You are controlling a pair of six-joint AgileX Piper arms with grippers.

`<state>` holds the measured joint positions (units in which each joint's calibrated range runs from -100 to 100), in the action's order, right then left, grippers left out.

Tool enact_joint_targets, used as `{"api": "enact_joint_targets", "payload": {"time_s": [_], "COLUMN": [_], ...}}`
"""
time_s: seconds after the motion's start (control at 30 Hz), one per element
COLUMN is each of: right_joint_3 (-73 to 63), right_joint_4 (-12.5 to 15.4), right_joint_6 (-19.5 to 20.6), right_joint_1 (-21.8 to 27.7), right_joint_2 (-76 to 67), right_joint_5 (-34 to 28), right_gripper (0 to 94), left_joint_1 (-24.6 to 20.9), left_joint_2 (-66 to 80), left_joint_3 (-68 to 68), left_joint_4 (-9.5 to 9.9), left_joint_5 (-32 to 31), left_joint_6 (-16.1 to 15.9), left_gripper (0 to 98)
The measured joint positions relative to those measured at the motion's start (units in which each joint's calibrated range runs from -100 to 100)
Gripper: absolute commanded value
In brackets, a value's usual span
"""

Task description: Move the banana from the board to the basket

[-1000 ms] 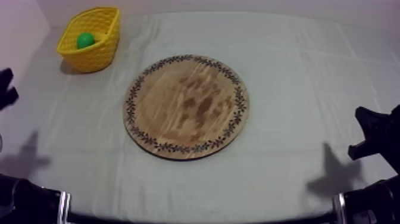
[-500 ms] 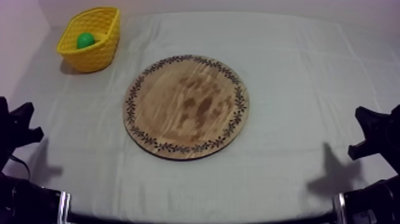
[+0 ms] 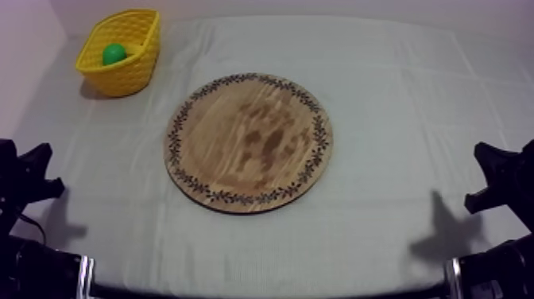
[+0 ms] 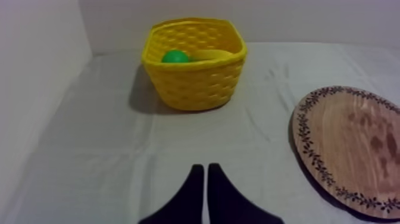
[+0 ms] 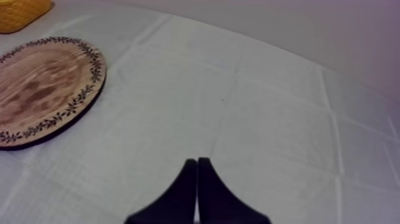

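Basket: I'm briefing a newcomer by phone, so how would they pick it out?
Start at the round wooden board in the middle of the table. Past it, near the far left corner, stands the basket. It alone is bright yellow and woven, with a green ball inside.

Table [image 3: 429,71] covered by a grey-white cloth [image 3: 381,207], which shows a faint grid of fold creases. Two items rest directly on the cloth. A wooden board [image 3: 249,141], round with a patterned rim, lies flat near the middle of the table. A yellow basket [image 3: 131,73] stands upright at the far left corner, well apart from the board, its shadow falling on the cloth beside it.
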<state>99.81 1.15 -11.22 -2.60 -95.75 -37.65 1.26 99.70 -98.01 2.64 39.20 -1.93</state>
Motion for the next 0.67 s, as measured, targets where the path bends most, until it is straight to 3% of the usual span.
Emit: {"api": "enact_joint_targets", "payload": {"time_s": [0.67], "right_joint_3": [0.0], "right_joint_4": [0.0], "right_joint_6": [0.0], "right_joint_1": [0.0], "right_joint_2": [0.0], "right_joint_5": [0.0], "right_gripper": [0.3], "left_joint_1": [-2.2], "left_joint_2": [0.0], "left_joint_3": [-0.1], "left_joint_4": [-0.10], "left_joint_5": [-0.3], "left_joint_6": [-0.3], "left_gripper": [0.0]}}
